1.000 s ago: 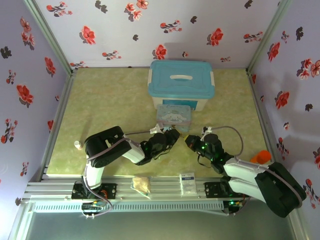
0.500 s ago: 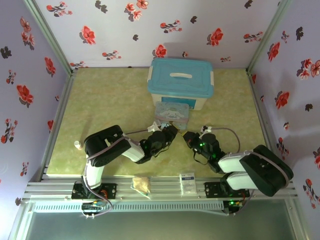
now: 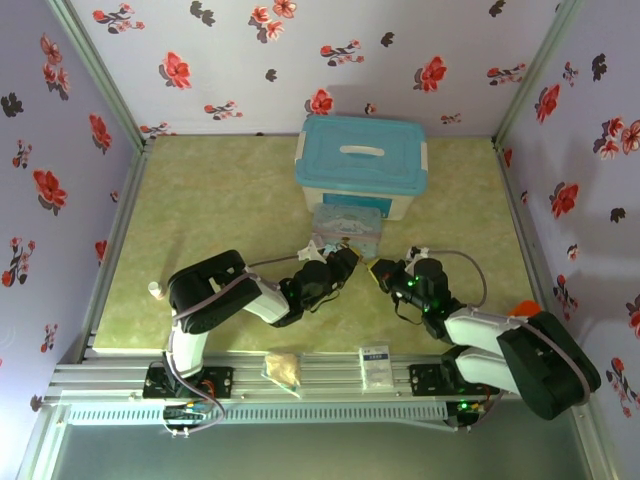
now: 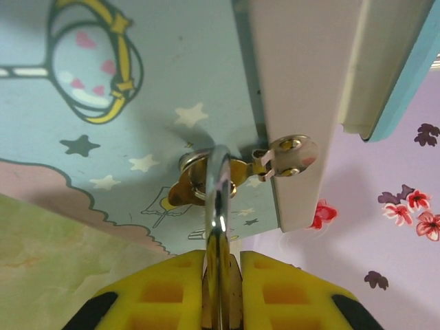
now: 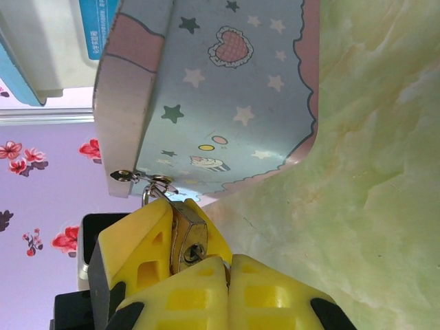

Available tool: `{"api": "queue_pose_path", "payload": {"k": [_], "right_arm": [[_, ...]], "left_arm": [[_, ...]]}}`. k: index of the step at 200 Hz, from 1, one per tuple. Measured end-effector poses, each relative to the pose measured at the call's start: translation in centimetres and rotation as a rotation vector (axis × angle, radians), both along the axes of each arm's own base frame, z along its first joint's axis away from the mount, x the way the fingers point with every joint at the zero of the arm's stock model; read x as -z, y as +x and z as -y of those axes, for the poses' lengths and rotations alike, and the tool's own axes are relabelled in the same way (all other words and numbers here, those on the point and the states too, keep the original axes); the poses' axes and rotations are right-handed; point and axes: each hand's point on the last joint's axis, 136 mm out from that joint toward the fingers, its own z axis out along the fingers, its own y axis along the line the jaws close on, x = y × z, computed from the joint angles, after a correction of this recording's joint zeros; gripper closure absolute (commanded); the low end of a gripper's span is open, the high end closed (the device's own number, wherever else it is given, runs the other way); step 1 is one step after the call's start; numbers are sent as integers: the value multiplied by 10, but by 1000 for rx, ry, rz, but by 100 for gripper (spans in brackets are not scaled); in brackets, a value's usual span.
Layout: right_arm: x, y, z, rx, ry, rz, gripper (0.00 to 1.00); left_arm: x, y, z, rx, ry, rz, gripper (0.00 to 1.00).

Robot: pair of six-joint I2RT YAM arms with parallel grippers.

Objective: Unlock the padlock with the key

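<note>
The brass-gold padlock (image 5: pixel 184 230) hangs at the near edge of the pale-blue cartoon tin (image 5: pixel 227 103), clamped in your left gripper (image 4: pixel 221 260). Your right gripper (image 5: pixel 227 266), pinched on the thin dark grey metal key (image 5: pixel 196 253) (tip touching the padlock), has eased upward; probably not seated yet.
</note>
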Motion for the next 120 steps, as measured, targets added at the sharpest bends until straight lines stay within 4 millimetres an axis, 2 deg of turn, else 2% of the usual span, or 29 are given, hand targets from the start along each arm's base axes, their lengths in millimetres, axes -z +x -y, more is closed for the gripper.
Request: {"api": "queue_pose_path", "payload": {"k": [43,83,120], "right_arm": [[-2,3,-6,-39,-61,27,100],[-6,1,-1,-109,-232,156,100],[-2,5,-2,-116,-217,150,100]], "left_arm": [[0,4,-3,-10,23,15,100],[0,1,0,11,11,4,100],[1,2,-1,7,14,1,100]]}}
